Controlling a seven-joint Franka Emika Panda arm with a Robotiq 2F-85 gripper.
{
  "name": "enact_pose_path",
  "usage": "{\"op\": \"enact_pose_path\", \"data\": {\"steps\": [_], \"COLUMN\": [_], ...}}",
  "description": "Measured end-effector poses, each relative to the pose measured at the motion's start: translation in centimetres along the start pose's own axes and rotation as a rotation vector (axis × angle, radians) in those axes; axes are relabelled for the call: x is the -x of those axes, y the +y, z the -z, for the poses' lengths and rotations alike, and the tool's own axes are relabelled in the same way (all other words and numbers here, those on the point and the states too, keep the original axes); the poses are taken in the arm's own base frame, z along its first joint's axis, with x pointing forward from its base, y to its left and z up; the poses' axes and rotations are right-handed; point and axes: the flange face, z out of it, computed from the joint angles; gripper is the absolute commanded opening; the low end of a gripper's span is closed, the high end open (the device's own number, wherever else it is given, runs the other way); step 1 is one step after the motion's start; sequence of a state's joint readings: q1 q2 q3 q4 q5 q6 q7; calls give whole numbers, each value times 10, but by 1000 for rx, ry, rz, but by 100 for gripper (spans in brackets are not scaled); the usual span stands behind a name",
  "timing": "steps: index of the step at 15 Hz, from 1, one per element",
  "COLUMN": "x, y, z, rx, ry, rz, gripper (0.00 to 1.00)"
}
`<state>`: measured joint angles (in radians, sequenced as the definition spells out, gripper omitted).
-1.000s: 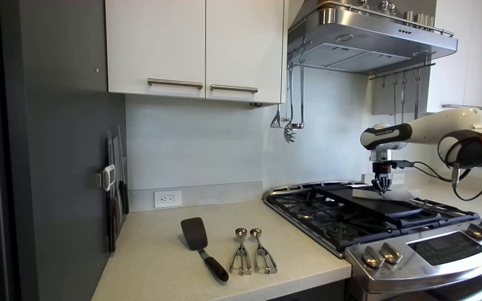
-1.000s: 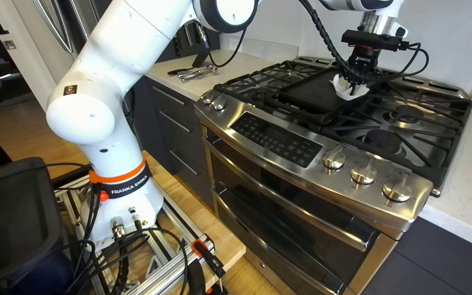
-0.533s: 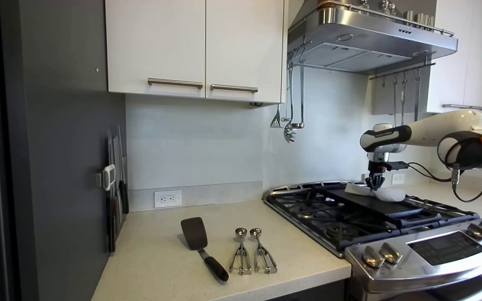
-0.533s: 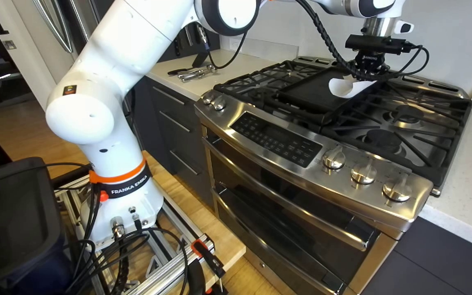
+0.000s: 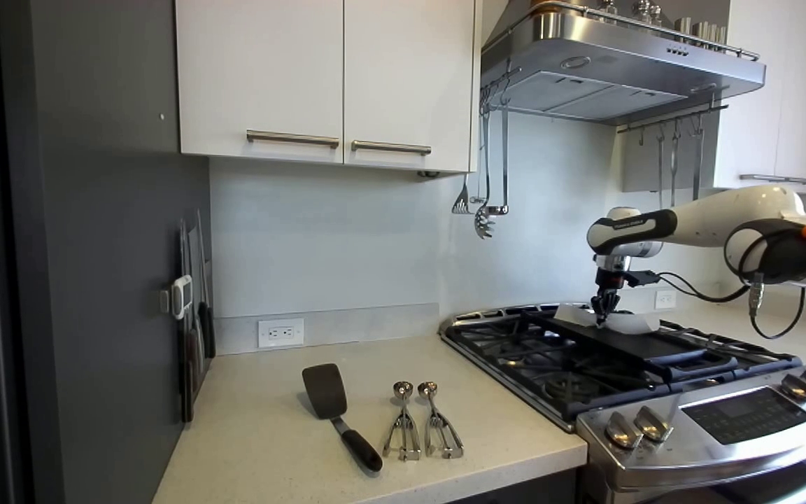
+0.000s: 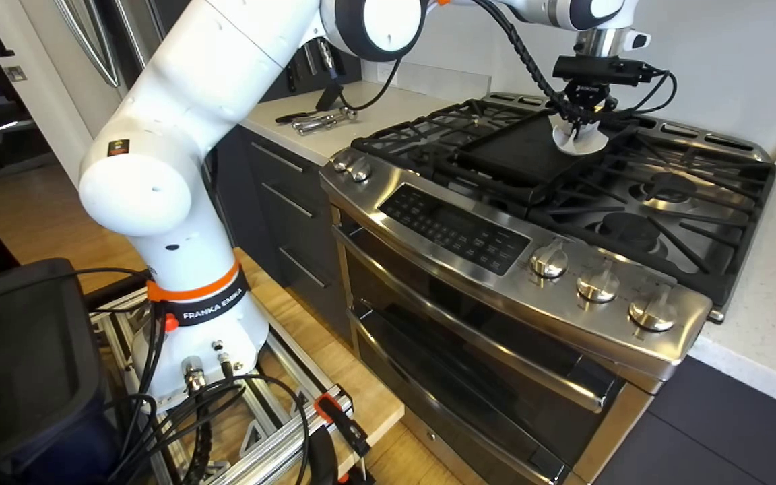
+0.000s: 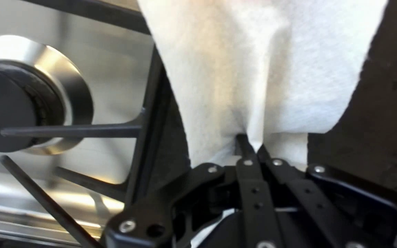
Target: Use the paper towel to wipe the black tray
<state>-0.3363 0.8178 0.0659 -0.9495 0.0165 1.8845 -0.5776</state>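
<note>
Paper towel [image 7: 260, 69] farther over black tray [image 6: 512, 153], middle tight between fingers [image 7: 245, 150].

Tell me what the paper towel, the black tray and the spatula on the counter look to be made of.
Paper towel: thin paper, matte white, judging by its soft fibrous grain and sharp crease.
Black tray: possibly cast iron or coated metal; its dull, dark surface leaves that open.
Spatula blade: perhaps nylon or silicone, being matte and dark; grip likely plastic or rubber, smooth and black.
</note>
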Motion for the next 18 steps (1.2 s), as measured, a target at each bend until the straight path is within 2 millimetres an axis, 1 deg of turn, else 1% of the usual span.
{"op": "enact_pose_path", "data": {"steps": [3,5,12,14,16,18], "x": [-11,-16,-19,-17,-8,1], "y": [-24,-34,-43,-51,-63,-66], "z": [-1,-1,-1,-1,2,14], "rx": [-22,-15,-4,-39,-107,-148], "ry": [-19,-39,-52,-81,-142,-173], "rz": [53,73,84,88,88,76], "gripper": [0,0,0,0,0,0]}}
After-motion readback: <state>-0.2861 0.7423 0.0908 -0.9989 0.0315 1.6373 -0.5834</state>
